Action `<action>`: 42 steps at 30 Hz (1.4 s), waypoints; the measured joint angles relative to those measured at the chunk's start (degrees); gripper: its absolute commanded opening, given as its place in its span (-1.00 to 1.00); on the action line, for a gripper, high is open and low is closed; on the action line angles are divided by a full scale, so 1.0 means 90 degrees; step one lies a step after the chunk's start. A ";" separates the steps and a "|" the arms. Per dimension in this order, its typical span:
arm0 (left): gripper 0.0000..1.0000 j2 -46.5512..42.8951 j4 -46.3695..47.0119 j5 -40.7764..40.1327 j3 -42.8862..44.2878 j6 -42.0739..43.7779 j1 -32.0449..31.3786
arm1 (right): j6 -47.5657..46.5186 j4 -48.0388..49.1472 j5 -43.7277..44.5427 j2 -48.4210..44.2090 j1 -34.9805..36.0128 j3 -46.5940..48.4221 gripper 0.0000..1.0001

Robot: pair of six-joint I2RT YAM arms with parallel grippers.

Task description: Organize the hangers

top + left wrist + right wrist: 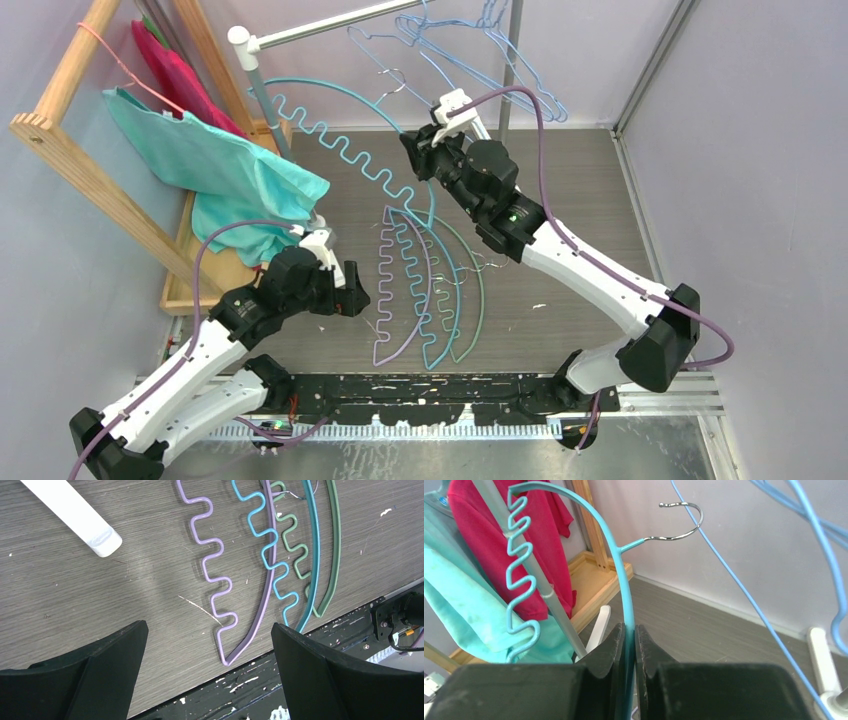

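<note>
My right gripper (413, 148) is shut on the arch of a teal hanger (340, 143) with a wavy bar and holds it off the table, below the grey rail (320, 28). In the right wrist view my pads (630, 628) clamp the arch (625, 580), with its metal hook (680, 527) above. Three hangers lie together on the table: lavender (405, 290), light blue (440, 300) and green (478, 290). My left gripper (358, 290) is open and empty just left of them; in the left wrist view (210, 645) it hovers over the lavender hanger's end (215, 570). Several blue hangers (480, 40) hang on the rail.
A wooden rack (70, 120) at the back left carries a teal cloth (220, 165), a red garment (175, 70) and a thin pink wire hanger (130, 75). The rail's pole (262, 100) and white foot (75, 515) stand near the held hanger. A black base strip (430, 385) runs along the near edge.
</note>
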 measured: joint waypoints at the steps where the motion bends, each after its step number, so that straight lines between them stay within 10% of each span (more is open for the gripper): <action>1: 0.96 0.0002 0.0000 0.0000 0.0000 0.0000 0.0000 | -0.0165 -0.0107 0.0131 0.0000 0.0080 0.0131 -0.94; 42: 0.96 0.0061 0.0029 0.0000 0.0000 0.0002 0.0000 | -0.3055 -0.0962 0.1576 0.1195 0.0848 0.3220 -0.98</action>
